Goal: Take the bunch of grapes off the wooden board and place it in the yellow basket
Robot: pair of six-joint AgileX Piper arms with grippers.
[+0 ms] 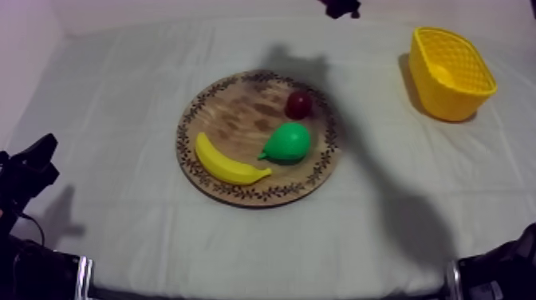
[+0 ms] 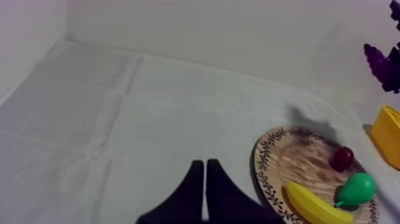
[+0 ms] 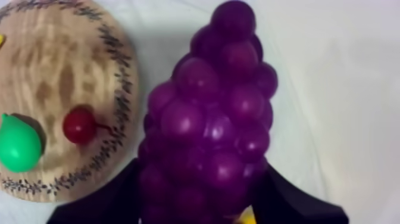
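Note:
A purple bunch of grapes [image 3: 220, 107] hangs in the air with my right gripper [image 3: 199, 199] shut on it, one black finger on each side. It hangs just past the rim of the round wooden board [image 3: 53, 65], over the cloth. In the top view my right gripper [image 1: 340, 8] is high at the far edge, between the board [image 1: 239, 112] and the yellow basket [image 1: 451, 72]. In the left wrist view the grapes [image 2: 381, 62] hang above the basket [image 2: 390, 134]. My left gripper [image 2: 205, 179] is shut on nothing and rests low at the left [image 1: 32, 163].
On the board lie a banana [image 1: 227, 163], a green pear [image 1: 287, 144] and a small red fruit [image 1: 299, 104]. The basket stands at the far right of the table. Grey-white cloth [image 1: 120, 96] covers the table around the board.

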